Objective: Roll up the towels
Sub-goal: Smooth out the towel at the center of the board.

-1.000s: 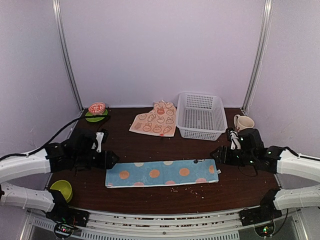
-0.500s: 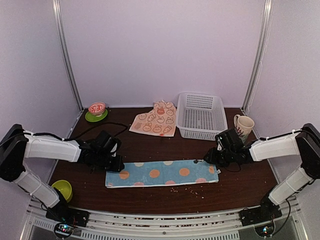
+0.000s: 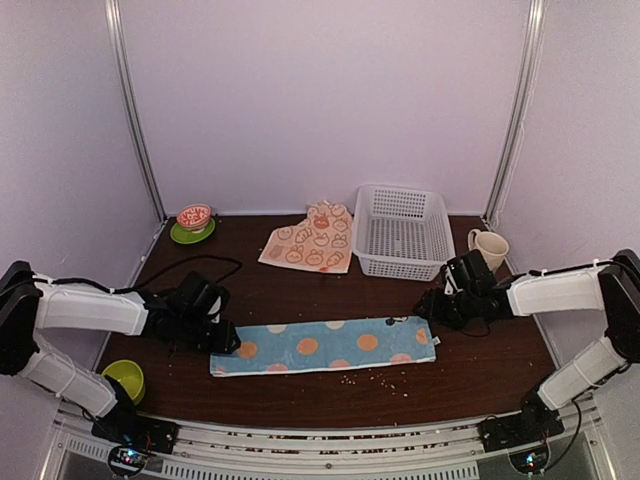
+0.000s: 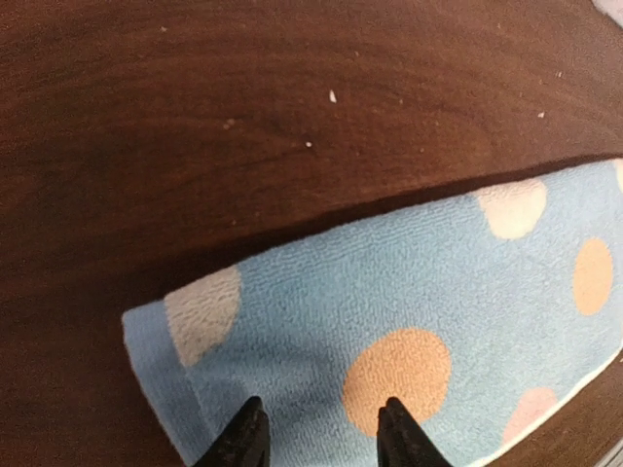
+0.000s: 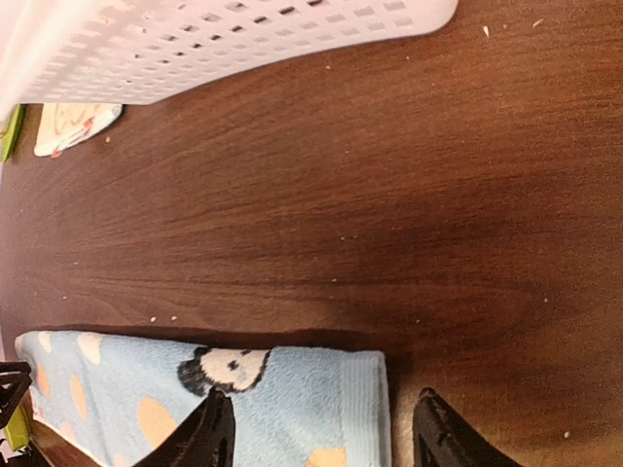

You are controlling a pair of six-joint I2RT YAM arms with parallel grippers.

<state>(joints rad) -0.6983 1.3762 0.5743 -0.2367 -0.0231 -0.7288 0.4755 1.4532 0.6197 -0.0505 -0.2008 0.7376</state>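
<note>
**Both grippers closed in on the ends of the blue towel**

Over the last half second the left gripper (image 3: 222, 338) had drawn slightly toward the desk's (image 3: 300, 292) left edge. It now hung over the left end of the long light blue terry towel with peach circles (image 3: 320, 347). The right gripper (image 3: 428, 306) had eased a little toward the right edge, at the towel's other end.

In the left wrist view the left fingertips stood parted above the cloth, pinching nothing. In the right wrist view the right jaws gaped wide around the towel's right hem, also released.

The blue towel lay flat and unrolled along the desk's near edge. The cream cloth towel with orange rabbit prints (image 3: 312, 240) lay near the far edge, just beside a white plastic mesh basket (image 3: 400, 266).

Rolling seemingly had not started, and a pinch on one end looked like the next requirement.
</note>
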